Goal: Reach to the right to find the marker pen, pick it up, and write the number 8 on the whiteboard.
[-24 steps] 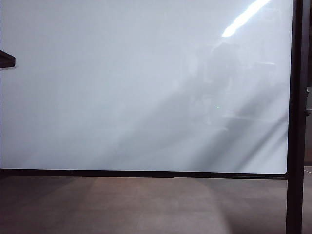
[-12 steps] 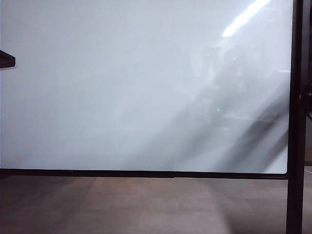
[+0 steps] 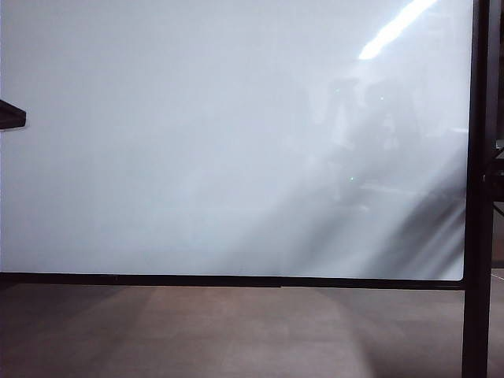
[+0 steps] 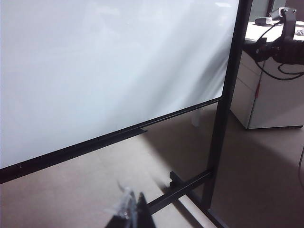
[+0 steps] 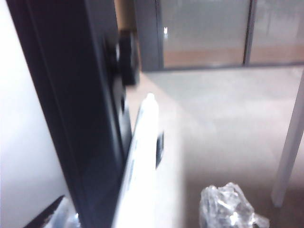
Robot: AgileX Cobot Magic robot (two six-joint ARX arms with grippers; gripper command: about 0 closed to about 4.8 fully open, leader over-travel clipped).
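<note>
The whiteboard (image 3: 197, 142) fills nearly the whole exterior view, glossy and unmarked, its dark upright post (image 3: 476, 197) along the right edge. Only small parts of the arms show there, at the left and right edges. The left gripper (image 4: 133, 211) hangs low near the board's bottom frame, only its tips visible, so I cannot tell its spread. The right gripper (image 5: 147, 209) sits just beside the post, fingers apart, a pale marker pen (image 5: 140, 152) lying between them.

glare streak on whiteboard (image 3: 236, 142), right wrist view blurred
</note>
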